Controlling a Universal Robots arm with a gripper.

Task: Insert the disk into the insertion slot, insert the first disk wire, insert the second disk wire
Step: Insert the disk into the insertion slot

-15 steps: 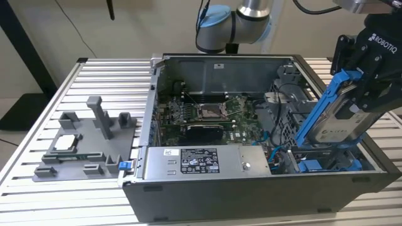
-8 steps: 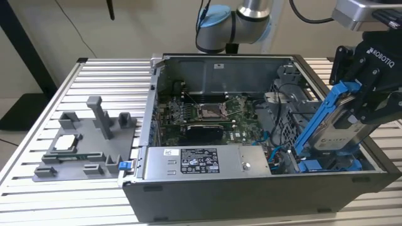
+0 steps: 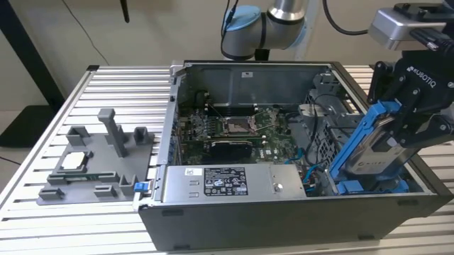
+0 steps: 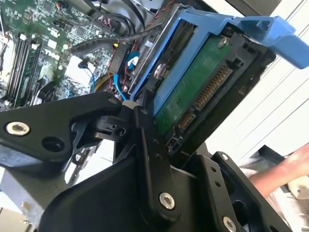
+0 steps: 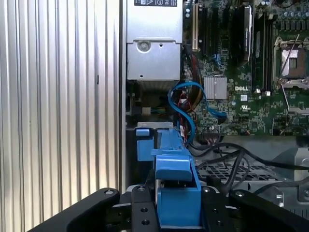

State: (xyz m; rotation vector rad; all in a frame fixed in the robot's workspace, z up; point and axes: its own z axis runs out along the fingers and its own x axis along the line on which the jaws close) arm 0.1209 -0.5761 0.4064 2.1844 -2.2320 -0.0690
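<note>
The disk [image 3: 376, 154], tilted, is pinched by its blue carrier frame [image 3: 356, 139] between the jaws of the gripper [image 3: 408, 126]. It is judged rigid, weighty and shock-sensitive; the frame edges are favoured for holding.

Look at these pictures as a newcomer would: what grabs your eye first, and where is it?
The bright blue carrier of the disk stands out most, held tilted in the black claw over the open computer case at the exterior view's right. Next comes the green motherboard in the case's middle, with the grey power-supply box along the near wall.
</note>
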